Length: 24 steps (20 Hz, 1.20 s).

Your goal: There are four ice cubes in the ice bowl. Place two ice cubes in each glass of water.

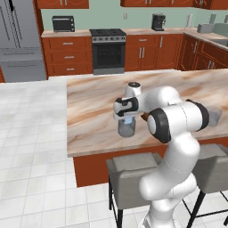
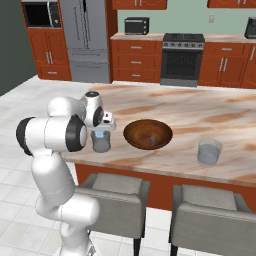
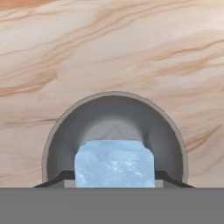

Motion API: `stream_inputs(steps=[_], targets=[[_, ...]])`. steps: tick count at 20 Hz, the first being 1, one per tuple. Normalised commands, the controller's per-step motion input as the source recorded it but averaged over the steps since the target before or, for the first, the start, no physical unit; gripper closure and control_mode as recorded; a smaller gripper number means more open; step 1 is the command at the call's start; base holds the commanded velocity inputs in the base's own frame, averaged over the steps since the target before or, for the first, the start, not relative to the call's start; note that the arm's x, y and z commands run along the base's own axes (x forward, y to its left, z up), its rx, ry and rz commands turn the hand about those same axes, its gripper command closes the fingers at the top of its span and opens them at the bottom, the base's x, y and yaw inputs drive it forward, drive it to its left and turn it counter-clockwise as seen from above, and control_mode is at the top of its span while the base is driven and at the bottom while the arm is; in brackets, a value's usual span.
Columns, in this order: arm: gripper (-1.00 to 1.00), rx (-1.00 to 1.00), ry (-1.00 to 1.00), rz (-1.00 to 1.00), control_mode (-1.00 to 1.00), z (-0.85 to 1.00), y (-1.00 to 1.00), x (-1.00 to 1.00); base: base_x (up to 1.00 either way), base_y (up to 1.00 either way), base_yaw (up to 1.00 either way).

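Note:
My gripper (image 3: 114, 177) is shut on a pale blue ice cube (image 3: 114, 162), which sits between the dark fingertips (image 3: 56, 180). Directly beneath it is the open mouth of a grey glass of water (image 3: 114, 111). From the base, the hand (image 1: 128, 116) hovers just over that glass (image 1: 127, 129) near the island's front edge, and the glass (image 2: 101, 142) shows under the hand (image 2: 103, 129). The dark brown ice bowl (image 2: 148, 134) stands to the right of it; a small ice cube lies inside. The other glass of water (image 2: 209, 151) stands further right, also seen as a glass (image 1: 214, 116) past my elbow.
The marble island counter (image 2: 200, 112) stretches far beyond the three vessels. Two grey stools (image 2: 115, 192) are tucked under its front edge. Cabinets, a stove (image 1: 108, 50) and a fridge line the far wall.

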Motion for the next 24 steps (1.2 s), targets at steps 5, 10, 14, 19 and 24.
stream_inputs(steps=[5,10,14,19,24], targets=[[1.00,0.00,0.00,0.00,-1.00,-0.16,0.00,0.36,0.00,0.00,0.00],[1.00,0.00,0.00,0.00,-1.00,-0.06,0.00,0.32,0.00,0.00,0.00],[-1.00,0.00,0.00,0.00,-1.00,-0.02,0.00,0.20,0.00,0.00,0.00],[-1.00,0.00,0.00,0.00,-1.00,0.00,0.00,0.00,0.00,0.00,0.00],[-1.00,0.00,0.00,0.00,-1.00,0.00,0.00,0.00,0.00,0.00,0.00]])
